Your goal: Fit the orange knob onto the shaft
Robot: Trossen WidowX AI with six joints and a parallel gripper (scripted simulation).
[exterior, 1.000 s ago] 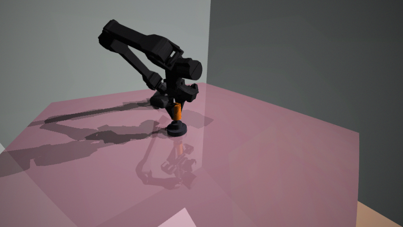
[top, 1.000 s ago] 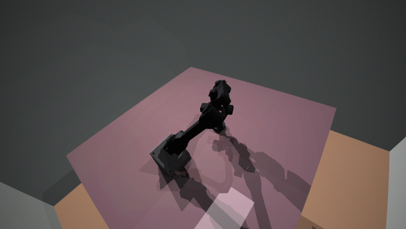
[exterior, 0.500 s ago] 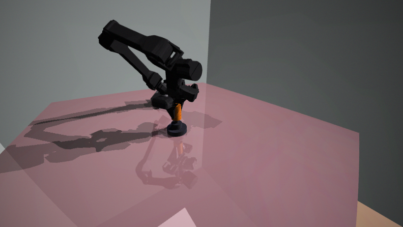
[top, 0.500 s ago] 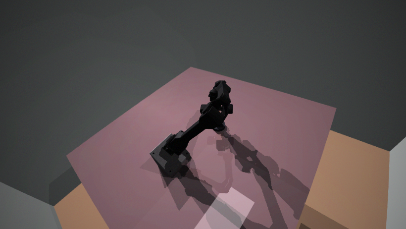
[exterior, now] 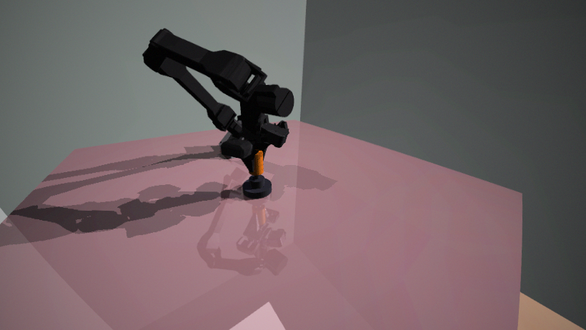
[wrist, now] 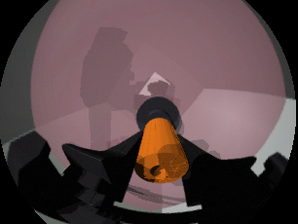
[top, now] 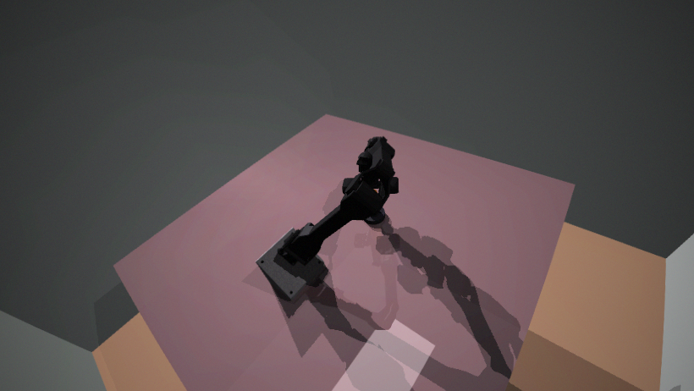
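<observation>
The orange knob (exterior: 257, 163) (wrist: 162, 146) is upright over the round dark pedestal (exterior: 256, 190) (wrist: 145, 115). My gripper (exterior: 256, 166) (wrist: 158, 135) is shut on the knob, with a fingertip on each side of it in the wrist view. The knob's lower end is at the top of the pedestal's narrower raised part, just above the wide base. The shaft is hidden, and whether any of it is inside the knob cannot be told. In the top view the arm covers most of the knob, and the pedestal (top: 375, 217) shows just below the arm.
The arm's base plate (top: 286, 278) stands on the pink table top (top: 204, 252) (exterior: 389, 229). A pale rectangle (top: 388, 359) (exterior: 262, 319) shows on the table. Dark arm shadows and a reflection lie around the pedestal.
</observation>
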